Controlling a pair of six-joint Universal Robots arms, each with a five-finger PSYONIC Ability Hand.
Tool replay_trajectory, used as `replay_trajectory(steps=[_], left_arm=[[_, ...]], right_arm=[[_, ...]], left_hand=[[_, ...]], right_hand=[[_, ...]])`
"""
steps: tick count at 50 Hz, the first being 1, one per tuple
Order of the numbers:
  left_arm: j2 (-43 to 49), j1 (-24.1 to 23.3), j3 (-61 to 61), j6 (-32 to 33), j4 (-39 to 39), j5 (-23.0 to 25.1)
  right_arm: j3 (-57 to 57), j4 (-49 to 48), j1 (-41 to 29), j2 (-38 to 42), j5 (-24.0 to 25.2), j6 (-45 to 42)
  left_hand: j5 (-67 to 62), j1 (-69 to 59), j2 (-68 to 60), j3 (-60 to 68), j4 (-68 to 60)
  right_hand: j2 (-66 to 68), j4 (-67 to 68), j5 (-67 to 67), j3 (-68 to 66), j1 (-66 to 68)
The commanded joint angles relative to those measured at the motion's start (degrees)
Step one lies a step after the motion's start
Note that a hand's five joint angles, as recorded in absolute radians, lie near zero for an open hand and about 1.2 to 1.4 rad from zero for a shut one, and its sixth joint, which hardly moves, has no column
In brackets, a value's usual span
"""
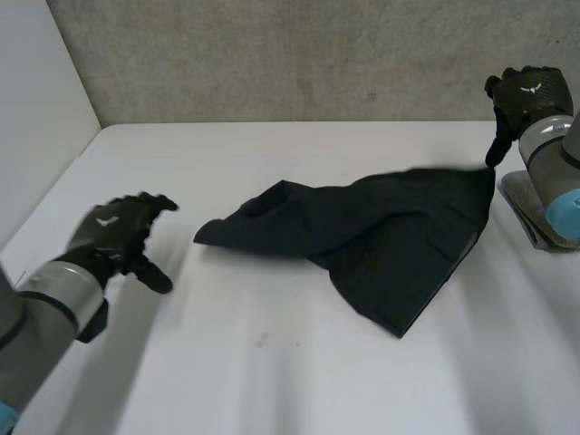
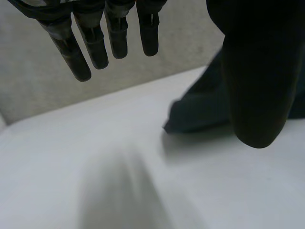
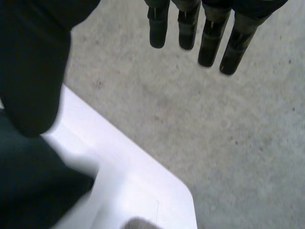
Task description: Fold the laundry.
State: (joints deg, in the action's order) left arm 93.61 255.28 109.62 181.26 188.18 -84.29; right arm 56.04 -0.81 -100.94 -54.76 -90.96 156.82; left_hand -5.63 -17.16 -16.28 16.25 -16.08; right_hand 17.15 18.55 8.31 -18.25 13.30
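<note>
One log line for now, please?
left robot hand: open, over white table | right robot hand: open, thumb at corner of dark crumpled garment

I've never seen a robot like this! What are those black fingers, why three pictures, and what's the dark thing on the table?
It's a robot with two arms, each ending in a black robot hand. One picture looks down from a camera between the arms; the other two come from cameras on the wrists, so you see each one's own fingers. On the white table lies a dark crumpled garment, not yet folded. The left robot hand is open above the table, holding nothing. The right robot hand has straight fingers, with its thumb at a corner of the garment.
</note>
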Motion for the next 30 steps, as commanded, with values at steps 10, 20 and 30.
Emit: replay_trajectory(steps=[10, 20, 30], left_arm=[[16.1, -6.4, -10.6, 11.0, 6.3, -0.5], [24.2, -8.3, -17.2, 15.7, 11.7, 0.1], [32.0, -10.2, -23.7, 16.1, 11.2, 0.1]], right_arm=[[25.0, 12.0, -0.1, -25.1, 6.3, -4.9], [45.5, 16.4, -6.6, -33.7, 15.2, 0.8], [53.1, 2.4, -13.1, -26.5, 14.5, 8.4]], left_hand=[[-1.8, -0.3, -1.2, 1.2, -1.4], [-3.3, -1.8, -2.7, 2.7, -2.9], [-10.4, -8.9, -9.7, 9.8, -9.9]], right_hand=[[-6.8, -8.2, -7.9, 7.9, -2.9], [9.9, 8.5, 8.8, -8.8, 13.8], [11.4, 10.0, 10.3, -10.3, 15.3]])
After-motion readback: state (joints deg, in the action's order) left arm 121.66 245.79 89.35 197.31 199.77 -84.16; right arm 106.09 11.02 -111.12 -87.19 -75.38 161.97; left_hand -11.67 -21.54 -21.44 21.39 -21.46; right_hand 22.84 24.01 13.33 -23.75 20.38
